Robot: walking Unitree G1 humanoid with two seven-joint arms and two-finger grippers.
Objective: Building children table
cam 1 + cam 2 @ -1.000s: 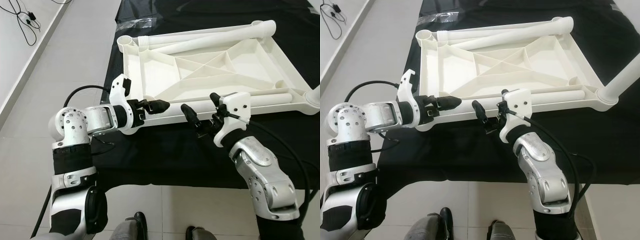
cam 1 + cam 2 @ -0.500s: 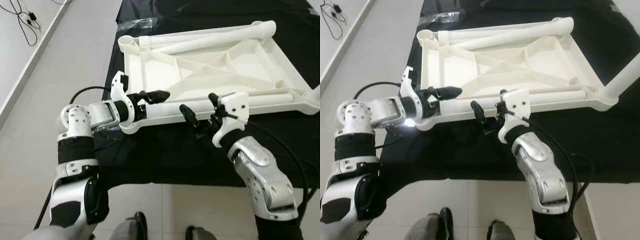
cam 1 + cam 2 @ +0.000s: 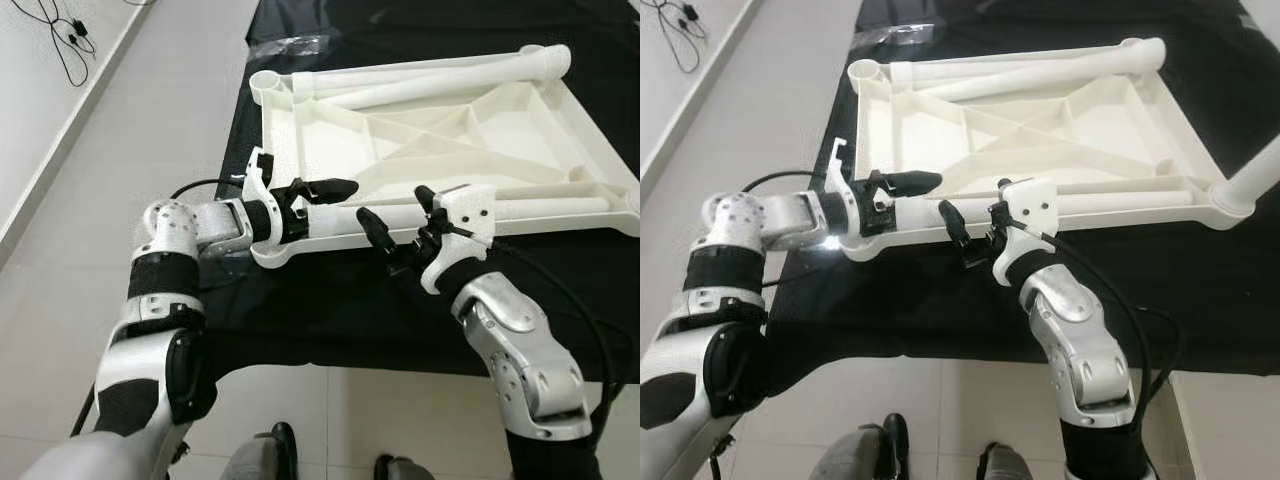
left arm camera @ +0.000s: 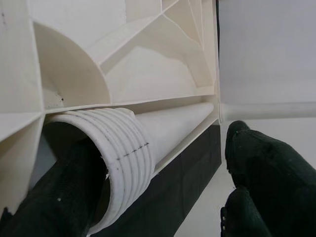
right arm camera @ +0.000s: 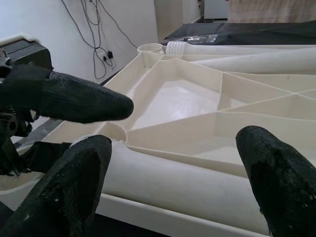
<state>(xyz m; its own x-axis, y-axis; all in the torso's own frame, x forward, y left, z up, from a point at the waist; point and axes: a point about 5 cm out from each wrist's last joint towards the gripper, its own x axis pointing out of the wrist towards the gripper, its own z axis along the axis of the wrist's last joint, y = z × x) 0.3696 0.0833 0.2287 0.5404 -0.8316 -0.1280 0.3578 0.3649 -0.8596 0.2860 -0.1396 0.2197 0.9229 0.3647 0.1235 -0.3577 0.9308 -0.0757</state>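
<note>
L jaws (image 3: 318,190) now spread on threaded end of white plastic leg tube (image 3: 400,214) at upturned white ribbed table frame (image 3: 440,120) corner; R jaws (image 3: 400,222) open astride tube, ungripped. Lifting tube out next.

No readable text, labels, brands, numbers or signs anywhere. White plastic tabletop (image 3: 440,130) is plain, no moulded lettering legible. Threaded end of the table leg (image 4: 126,153) carries only a faint dotted seam line (not characters). Silver arm housings and the white wrist covers show no logos that can be made out.
</note>
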